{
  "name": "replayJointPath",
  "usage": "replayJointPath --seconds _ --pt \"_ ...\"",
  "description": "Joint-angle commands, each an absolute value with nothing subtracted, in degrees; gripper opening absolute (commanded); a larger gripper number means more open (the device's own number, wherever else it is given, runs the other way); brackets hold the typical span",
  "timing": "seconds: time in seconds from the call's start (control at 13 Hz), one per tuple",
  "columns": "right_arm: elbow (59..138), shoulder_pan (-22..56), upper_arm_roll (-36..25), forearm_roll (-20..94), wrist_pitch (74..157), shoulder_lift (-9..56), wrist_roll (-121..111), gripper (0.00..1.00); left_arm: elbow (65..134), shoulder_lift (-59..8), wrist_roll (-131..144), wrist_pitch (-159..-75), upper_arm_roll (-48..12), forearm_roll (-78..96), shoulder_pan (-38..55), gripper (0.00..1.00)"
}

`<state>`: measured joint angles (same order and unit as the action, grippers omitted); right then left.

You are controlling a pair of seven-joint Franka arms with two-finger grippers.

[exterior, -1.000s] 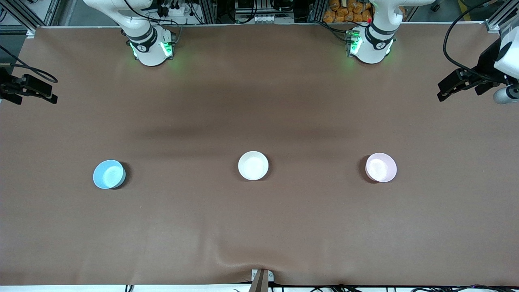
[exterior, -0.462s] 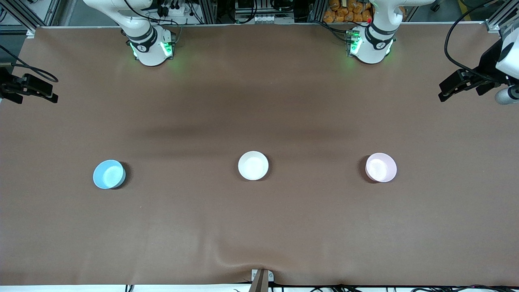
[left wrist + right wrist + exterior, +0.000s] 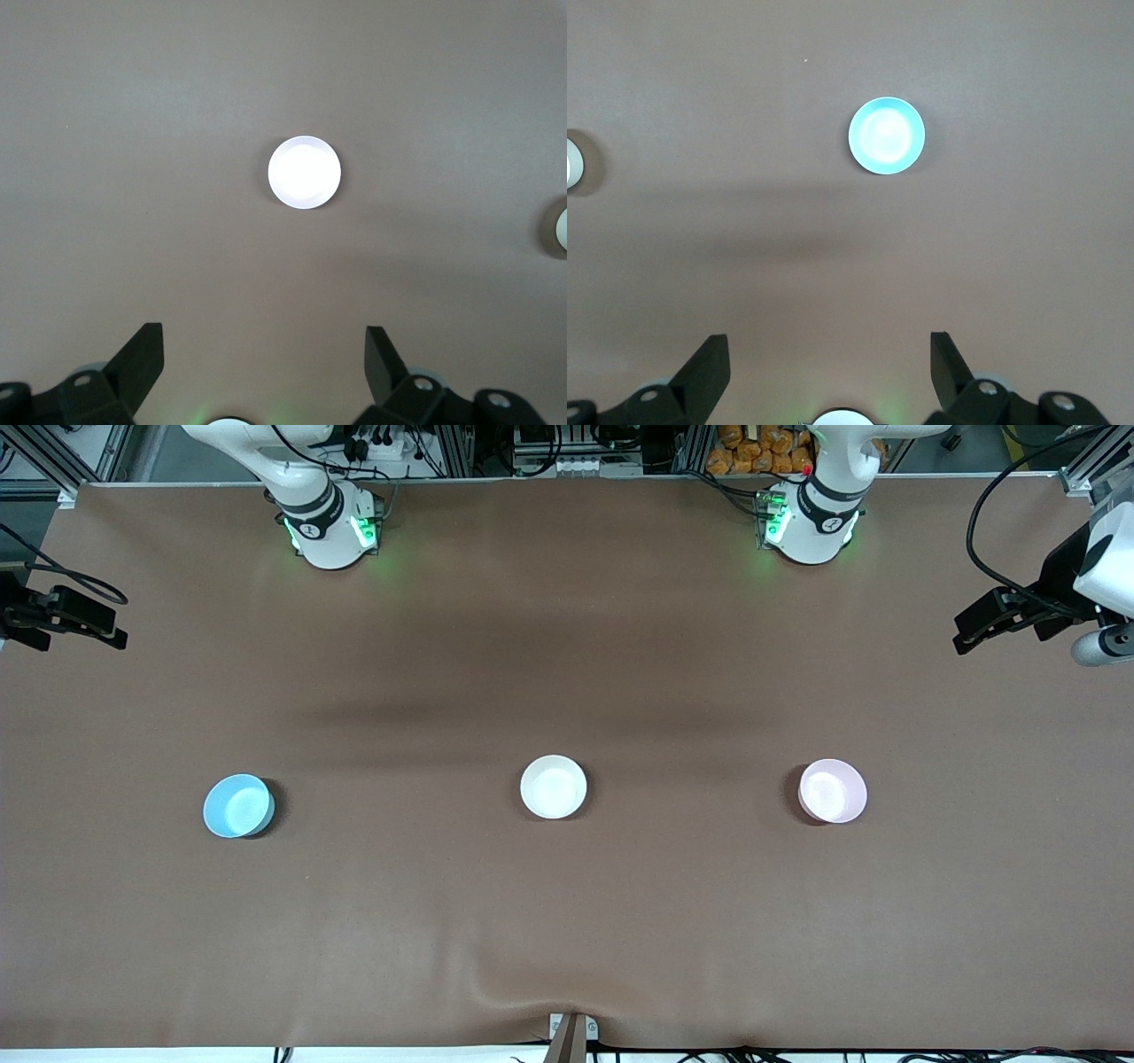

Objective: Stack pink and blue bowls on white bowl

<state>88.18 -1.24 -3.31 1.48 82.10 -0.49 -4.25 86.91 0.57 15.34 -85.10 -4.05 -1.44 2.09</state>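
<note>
Three small bowls stand in a row on the brown table [image 3: 567, 921]. The blue bowl [image 3: 237, 806] is toward the right arm's end, the white bowl [image 3: 554, 786] in the middle, the pink bowl [image 3: 833, 791] toward the left arm's end. My left gripper [image 3: 970, 627] hangs high at its end of the table, open and empty [image 3: 263, 363]. The left wrist view shows the pink bowl [image 3: 304, 172], glaring whitish. My right gripper [image 3: 111, 627] hangs high at its own end, open and empty [image 3: 824, 363]. The right wrist view shows the blue bowl [image 3: 887, 135].
The white bowl shows at the edge of the left wrist view [image 3: 558, 228] and of the right wrist view [image 3: 571, 164]. The two arm bases [image 3: 332, 527] [image 3: 811, 522] stand at the table's edge farthest from the front camera. A small bracket [image 3: 571, 1032] sits at the nearest edge.
The left arm's hand has shifted slightly at its end of the table. The right gripper has hardly moved. The three bowls have not moved.
</note>
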Motion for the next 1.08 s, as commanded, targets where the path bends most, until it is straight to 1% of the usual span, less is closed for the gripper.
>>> replayJointPath --seconds 0.0,0.38,1.0 --pt "87.98 -1.23 -3.43 2.02 81.56 -0.88 -4.04 1.00 85.78 0.00 14.59 -85.25 -4.04 -1.67 1.93 1.00" --pt "88.07 -1.50 -3.60 1.85 80.60 -1.14 -4.04 1.00 85.78 0.00 14.50 -85.43 -4.04 -1.67 1.93 1.00" --pt "88.07 0.44 -3.08 0.26 80.68 -1.05 -3.96 1.00 87.27 0.00 14.41 -87.10 -3.96 -1.84 2.02 1.00"
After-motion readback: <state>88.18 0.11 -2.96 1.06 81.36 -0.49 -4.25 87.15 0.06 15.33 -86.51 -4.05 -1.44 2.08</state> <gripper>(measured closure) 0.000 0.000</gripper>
